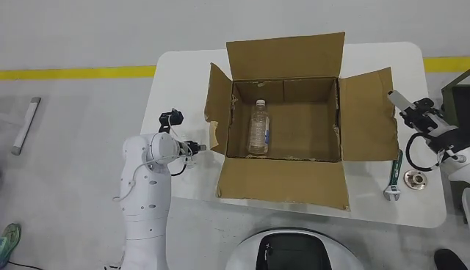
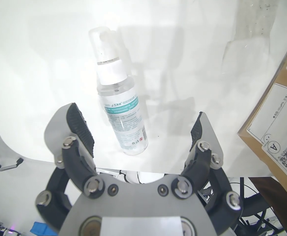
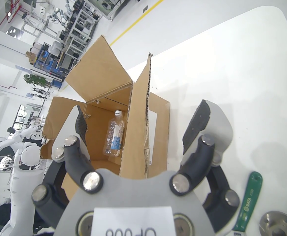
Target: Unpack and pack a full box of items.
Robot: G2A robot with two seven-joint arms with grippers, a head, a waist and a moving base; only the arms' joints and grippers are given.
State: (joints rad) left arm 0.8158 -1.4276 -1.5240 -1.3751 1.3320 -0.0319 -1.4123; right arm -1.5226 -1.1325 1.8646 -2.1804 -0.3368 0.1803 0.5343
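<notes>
The cardboard box [image 1: 286,57] sits in the middle of the white table [image 1: 183,79] with all four flaps folded out. A clear water bottle [image 1: 259,127] lies on its floor, nearer the left wall. Left of the box, by the table's edge, the left gripper [image 2: 136,112] hangs with its fingers spread wide, holding nothing. A small spray bottle [image 2: 120,104] lies on the tabletop just ahead of the pads, apparently touching neither. At the right edge the right gripper [image 3: 141,108] is spread too and empty, with a green-handled wrench [image 3: 249,197] and a metal flange [image 3: 276,222] near it.
</notes>
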